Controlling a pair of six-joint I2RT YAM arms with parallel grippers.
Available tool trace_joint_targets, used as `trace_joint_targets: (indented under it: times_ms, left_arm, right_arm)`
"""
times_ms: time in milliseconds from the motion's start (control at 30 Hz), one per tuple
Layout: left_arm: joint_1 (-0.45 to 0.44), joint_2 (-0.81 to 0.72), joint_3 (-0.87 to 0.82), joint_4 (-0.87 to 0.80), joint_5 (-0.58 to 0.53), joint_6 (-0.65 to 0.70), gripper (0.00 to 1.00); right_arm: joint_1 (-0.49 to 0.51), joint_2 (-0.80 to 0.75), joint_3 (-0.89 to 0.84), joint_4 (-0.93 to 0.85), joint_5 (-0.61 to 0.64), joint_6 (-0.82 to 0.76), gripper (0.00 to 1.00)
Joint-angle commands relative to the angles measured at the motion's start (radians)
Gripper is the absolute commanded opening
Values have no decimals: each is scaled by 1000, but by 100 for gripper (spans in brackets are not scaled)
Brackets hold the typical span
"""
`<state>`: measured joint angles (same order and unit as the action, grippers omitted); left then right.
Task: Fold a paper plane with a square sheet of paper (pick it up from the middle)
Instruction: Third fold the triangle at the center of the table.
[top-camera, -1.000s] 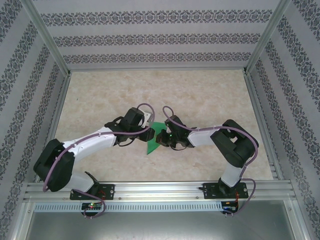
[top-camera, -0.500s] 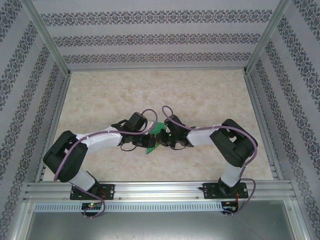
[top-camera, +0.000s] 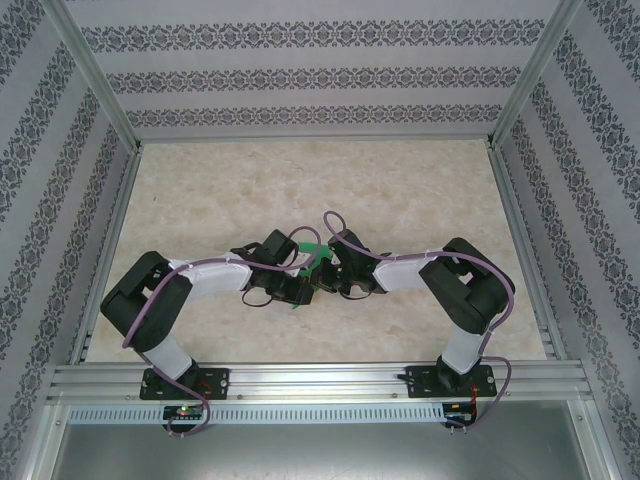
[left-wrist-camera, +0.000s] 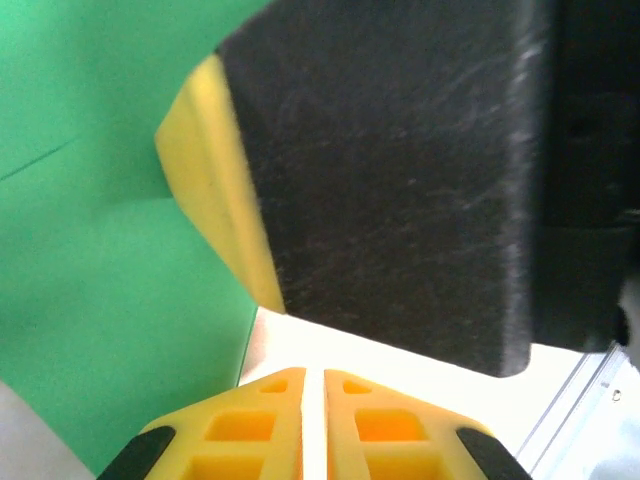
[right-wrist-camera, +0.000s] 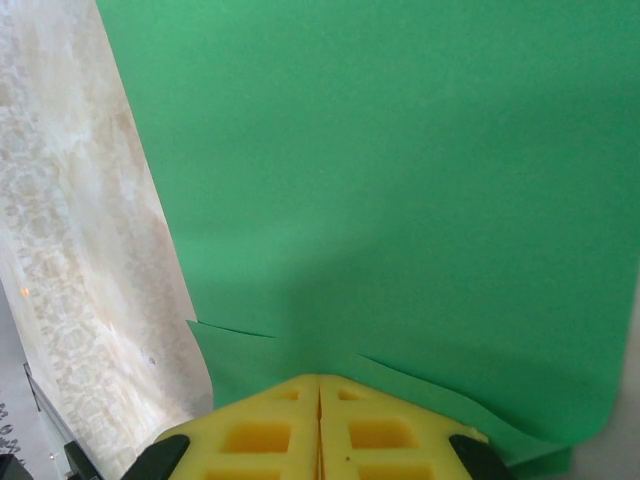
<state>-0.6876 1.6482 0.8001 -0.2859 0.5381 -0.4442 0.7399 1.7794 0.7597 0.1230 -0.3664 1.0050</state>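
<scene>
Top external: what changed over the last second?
The left arm pulled its elbow in toward the table centre. The left gripper slid toward the near edge over the green paper, covering most of it. The right arm stayed put, and the right gripper is shut on the paper's edge.

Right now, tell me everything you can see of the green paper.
The paper is thin, plain bright green and unmarked. It is partly folded: layered edges overlap near the right gripper, which is shut on its edge. It sits between that and the left gripper over the table, mostly hidden from above. A faint crease shows in the left wrist view.
</scene>
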Motion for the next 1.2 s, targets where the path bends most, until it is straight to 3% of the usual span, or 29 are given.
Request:
trace_joint_targets:
  times_ms: [0,500,867,1167]
  left_arm:
    - [5,13,27,-25,-13,47,13]
    - [8,29,-30,3,-42,12,11]
    - [30,71,-88,81,128,-10,12]
    - [60,47,-148,55,122,-69,10]
  right_arm:
    - [9,57,-10,-121,79,3,8]
    - [9,57,7,-180,95,-23,9]
    - [9,61,26,-227,111,-46,9]
    - [10,61,30,-254,127,-50,9]
